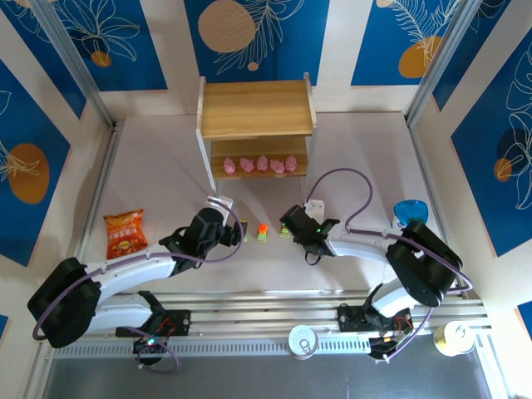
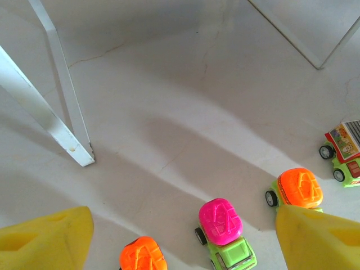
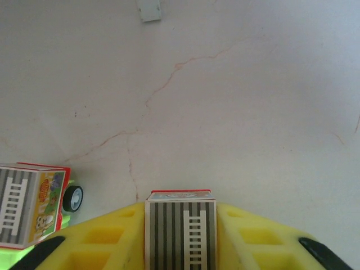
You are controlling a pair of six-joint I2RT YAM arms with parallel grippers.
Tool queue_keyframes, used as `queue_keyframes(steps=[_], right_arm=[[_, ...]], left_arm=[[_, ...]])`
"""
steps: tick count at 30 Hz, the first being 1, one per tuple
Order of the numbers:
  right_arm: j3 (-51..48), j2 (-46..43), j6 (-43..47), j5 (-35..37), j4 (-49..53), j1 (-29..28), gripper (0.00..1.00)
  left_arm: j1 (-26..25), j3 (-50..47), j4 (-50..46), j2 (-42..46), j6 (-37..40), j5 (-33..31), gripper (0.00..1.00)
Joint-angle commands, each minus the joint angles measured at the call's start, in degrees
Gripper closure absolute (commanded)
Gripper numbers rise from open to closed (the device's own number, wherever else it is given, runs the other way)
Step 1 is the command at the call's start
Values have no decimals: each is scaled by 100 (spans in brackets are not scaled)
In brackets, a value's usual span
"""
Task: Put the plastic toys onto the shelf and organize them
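Up top, the small two-tier shelf [image 1: 256, 108] of light wooden boards and white side frames stands at the far side of the pale tabletop [image 1: 166, 166]. Five rounded pink plastic figures [image 1: 263, 165] line up side by side on its lower board. Out front, an orange-topped green plastic toy car [image 1: 263, 231] sits between the two arms. The left end effector [image 1: 238, 233] is raised, just to its left. The right end effector [image 1: 288, 228] is just to its right, with a second green toy car [image 1: 283, 233] at its tip. A flat orange-red snack bag [image 1: 125, 233] lies out left, and a blue bowl [image 1: 411, 210] out right.
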State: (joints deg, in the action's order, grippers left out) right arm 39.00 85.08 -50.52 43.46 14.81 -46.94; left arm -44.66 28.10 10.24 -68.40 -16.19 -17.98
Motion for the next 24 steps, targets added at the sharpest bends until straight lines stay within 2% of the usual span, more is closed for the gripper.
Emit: queue_keyframes(steps=[1,6,13,24], right_arm=[[126,74,-37,35,22,20,71],[107,31,-2,31,37,18,79],[163,-458,46,208,495,-164,80],[617,-1885,156,526,2027,-618,80]], left_arm=[[80,69,12,-50,-71,85,16],[89,75,11,-62,-60,95,16],[98,73,21,-60,-41,134,15],[81,57,220,-68,137,473,15]])
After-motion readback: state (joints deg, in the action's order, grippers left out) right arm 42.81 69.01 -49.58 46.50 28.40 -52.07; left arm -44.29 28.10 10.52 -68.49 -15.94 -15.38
